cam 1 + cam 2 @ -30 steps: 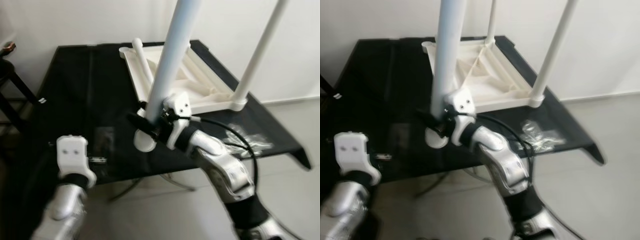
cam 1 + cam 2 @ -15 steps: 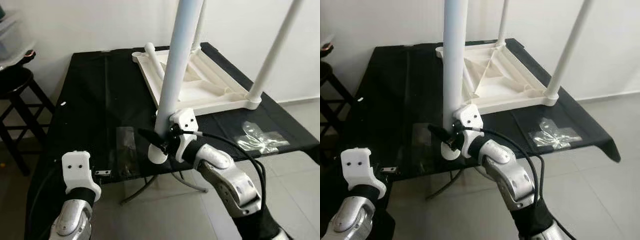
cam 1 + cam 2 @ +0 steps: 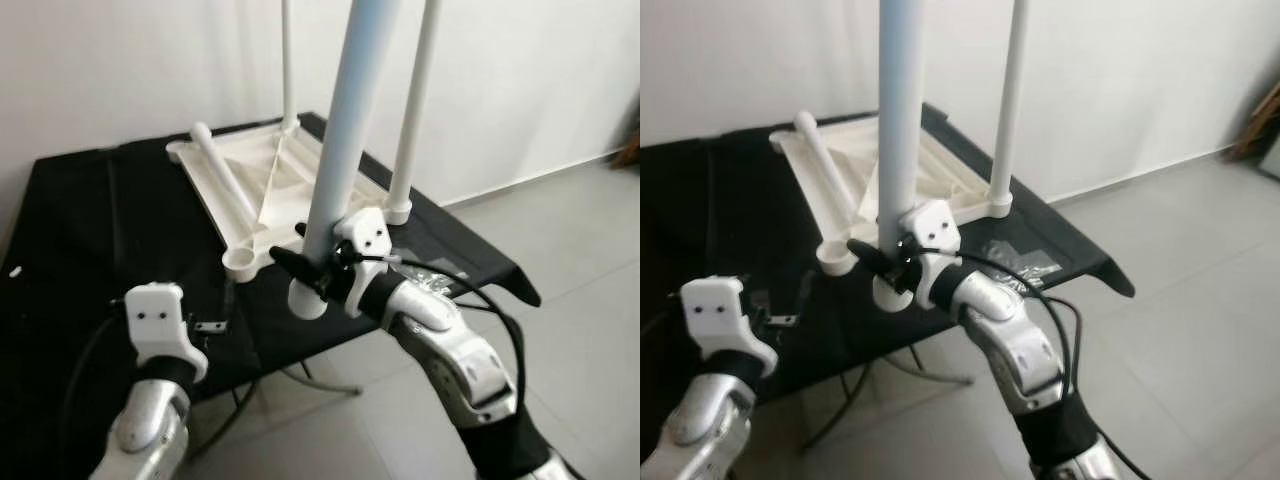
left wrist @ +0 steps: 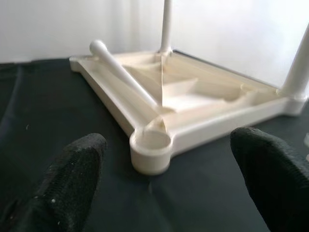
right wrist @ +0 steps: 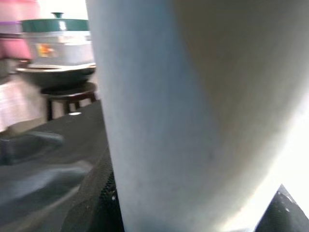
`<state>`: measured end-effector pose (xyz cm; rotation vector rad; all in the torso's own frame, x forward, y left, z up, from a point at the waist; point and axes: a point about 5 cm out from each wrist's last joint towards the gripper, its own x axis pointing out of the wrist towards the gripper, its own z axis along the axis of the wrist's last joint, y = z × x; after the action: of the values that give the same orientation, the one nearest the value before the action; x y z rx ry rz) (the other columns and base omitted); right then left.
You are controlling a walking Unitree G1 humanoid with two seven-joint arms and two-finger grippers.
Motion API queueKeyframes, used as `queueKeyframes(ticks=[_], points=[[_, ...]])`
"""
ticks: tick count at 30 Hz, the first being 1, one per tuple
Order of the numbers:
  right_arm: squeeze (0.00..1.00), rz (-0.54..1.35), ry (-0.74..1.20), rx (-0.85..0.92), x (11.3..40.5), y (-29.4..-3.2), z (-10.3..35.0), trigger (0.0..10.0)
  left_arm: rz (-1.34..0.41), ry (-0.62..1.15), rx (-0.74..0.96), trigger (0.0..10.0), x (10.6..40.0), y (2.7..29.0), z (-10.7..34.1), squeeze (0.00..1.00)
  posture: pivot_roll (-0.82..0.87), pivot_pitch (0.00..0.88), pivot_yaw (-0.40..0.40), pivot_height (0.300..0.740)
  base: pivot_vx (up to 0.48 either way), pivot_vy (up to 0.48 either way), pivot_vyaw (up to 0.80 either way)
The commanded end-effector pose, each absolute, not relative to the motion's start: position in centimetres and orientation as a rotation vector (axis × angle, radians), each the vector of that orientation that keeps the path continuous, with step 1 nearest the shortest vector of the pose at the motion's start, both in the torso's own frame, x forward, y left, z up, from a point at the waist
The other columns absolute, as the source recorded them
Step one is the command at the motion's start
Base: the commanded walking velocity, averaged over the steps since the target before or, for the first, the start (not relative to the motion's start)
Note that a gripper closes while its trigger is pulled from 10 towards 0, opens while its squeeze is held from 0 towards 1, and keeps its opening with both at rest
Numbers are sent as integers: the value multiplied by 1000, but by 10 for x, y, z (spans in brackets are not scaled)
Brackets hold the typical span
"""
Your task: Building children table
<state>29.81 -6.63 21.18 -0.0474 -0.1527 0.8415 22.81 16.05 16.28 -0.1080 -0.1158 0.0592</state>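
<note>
The white children's tabletop (image 3: 290,175) lies upside down on a black table (image 3: 90,230). Two white legs stand in its far corners, one at the back (image 3: 286,60) and one on the right (image 3: 415,110). A loose leg (image 3: 222,168) lies across the tabletop. The near corner socket (image 3: 243,262) is empty. My right gripper (image 3: 305,262) is shut on another white leg (image 3: 345,130), held upright, its foot hanging just right of that socket. My left gripper (image 4: 166,169) is open, low over the black table, with the empty socket (image 4: 150,144) a little ahead of it.
A clear plastic bag of fittings (image 3: 1015,258) lies near the table's right front edge. A small metal part (image 3: 207,326) is fixed to my left gripper. Grey tiled floor (image 3: 560,230) spreads to the right. A stool with a pot (image 5: 58,46) stands beyond the table's left end.
The camera has swung, so the table now sits further left in view and more floor shows on the right. My right gripper still holds the upright leg near the front corner.
</note>
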Motion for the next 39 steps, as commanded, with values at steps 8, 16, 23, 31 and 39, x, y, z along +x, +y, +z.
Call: queueKeyframes(ticks=[8,16,23,31,39], points=[[0,993,-212,-82,288,-55,220,10000,89,-107,-88,10000,227,169,161,0,-87,99,5,740,296,0,500],[0,1034,-202,-87,286,-61,221,10000,140,-77,-89,10000,228,176,156,0,-93,107,12,740,64,60,0],[0,1055,-195,-85,284,-64,220,10000,110,-32,-52,10000,228,175,149,0,-93,113,14,740,0,480,0],[0,1055,-204,-90,286,-66,221,10000,134,-61,-10,10000,227,175,151,0,-105,117,3,740,0,240,0],[0,1034,-213,-92,289,-68,224,10000,132,-59,-4,10000,226,171,151,0,-109,119,3,740,0,0,0]])
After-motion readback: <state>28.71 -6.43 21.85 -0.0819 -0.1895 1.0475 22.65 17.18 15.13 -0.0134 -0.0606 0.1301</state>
